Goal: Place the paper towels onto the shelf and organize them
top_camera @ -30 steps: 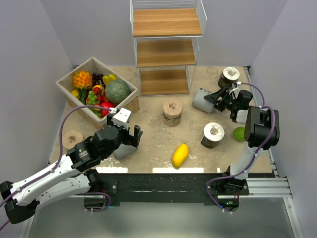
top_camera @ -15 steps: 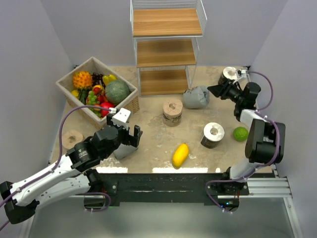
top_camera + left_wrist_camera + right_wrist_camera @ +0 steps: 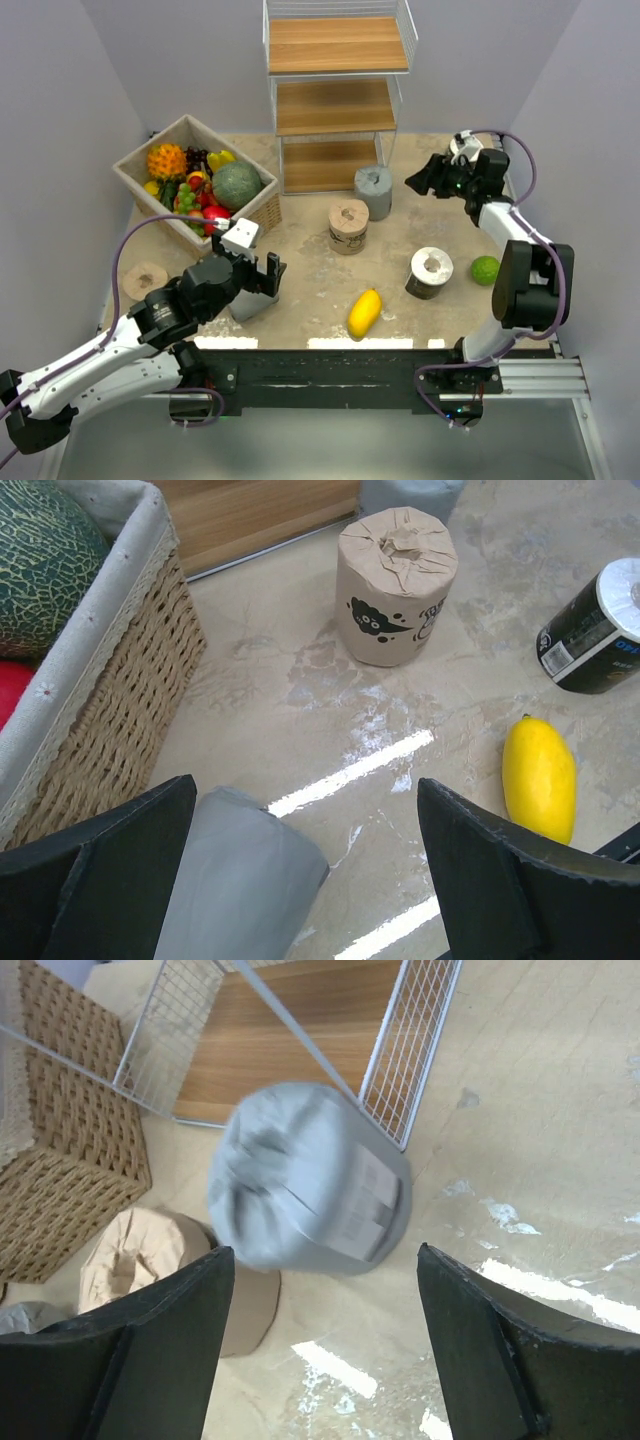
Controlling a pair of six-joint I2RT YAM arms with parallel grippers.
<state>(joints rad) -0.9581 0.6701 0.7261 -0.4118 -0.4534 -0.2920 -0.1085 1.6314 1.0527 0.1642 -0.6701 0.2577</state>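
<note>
Tabletop: beige, carries everything below
Shelf: three-tier white wire rack with wooden boards, at the back middle
Wicker basket: left of the shelf, filled with fruit
Left hand: fingers wide apart, well above the tabletop, well in front and left of the shelf
Right hand: fingers spread, gripping nothing, just right of the shelf's bottom tier
Grey roll: upright by the shelf's right front leg, blurred in the right wrist view
Second grey roll: on the tabletop, below the left hand
Tan roll: upright, in front of the shelf
Second tan roll: far left, in front of the basket
Dark roll: front right of the shelf
Second dark roll: right of the shelf, mostly hidden behind the right arm
Mango: well in front of the shelf
Green fruit: just right of the dark roll
</note>
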